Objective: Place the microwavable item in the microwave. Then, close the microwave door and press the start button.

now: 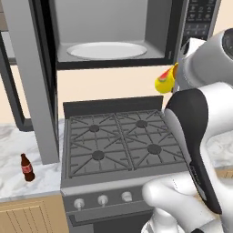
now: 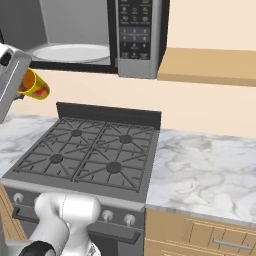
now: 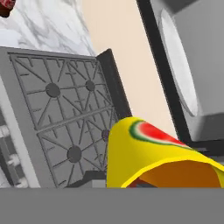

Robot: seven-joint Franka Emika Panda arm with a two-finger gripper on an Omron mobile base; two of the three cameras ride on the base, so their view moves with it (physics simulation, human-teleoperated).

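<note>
Yellow cup [image 3: 144, 153] with red-and-green mark, grey microwave [image 1: 113, 32], white turntable [image 1: 107, 50], veined white-grey marble counter [image 2: 205, 170].

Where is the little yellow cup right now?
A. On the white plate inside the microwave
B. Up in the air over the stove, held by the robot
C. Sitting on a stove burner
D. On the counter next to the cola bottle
B: the yellow cup hangs tilted at the robot's hand above the stove, below the open microwave.

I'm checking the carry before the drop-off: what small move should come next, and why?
Probably lift the small yellow cup and carry it toward the white round turntable. The end effector holds it above the stove, still below the open grey microwave's floor edge, with the cavity unobstructed.
</note>
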